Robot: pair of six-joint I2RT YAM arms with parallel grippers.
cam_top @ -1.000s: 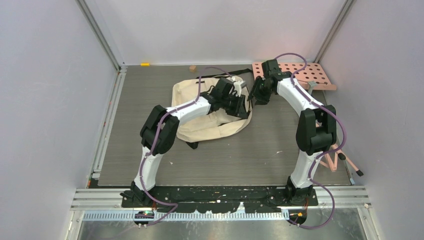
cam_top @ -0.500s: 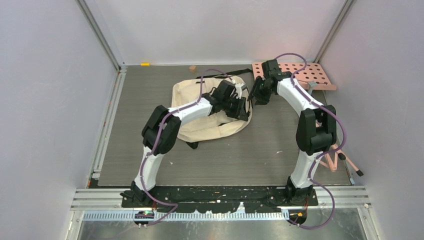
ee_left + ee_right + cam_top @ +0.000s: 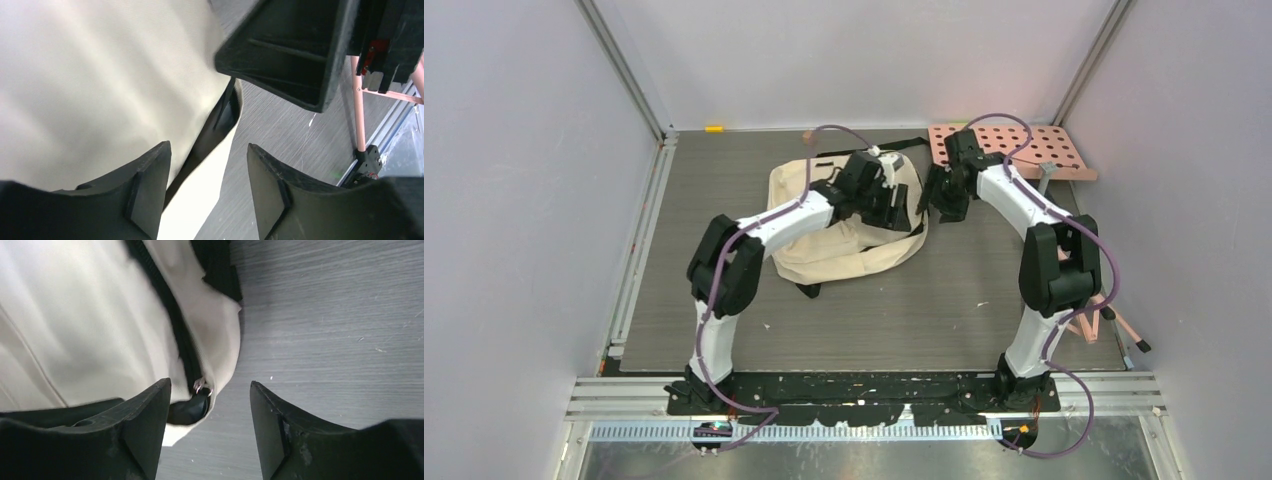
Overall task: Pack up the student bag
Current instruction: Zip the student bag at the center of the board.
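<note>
My left end effector [image 3: 209, 152] hangs spread and empty over the student bag [image 3: 90, 75], my right end effector [image 3: 210, 387] likewise spread above its zipper [image 3: 170, 315], both arms reaching forward, elbows bent.

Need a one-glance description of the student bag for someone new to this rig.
On the grey table, look at the far middle. The student bag is the large slumped cream fabric heap with black zipper and straps; the pink board to its right is rigid and full of round holes.
</note>
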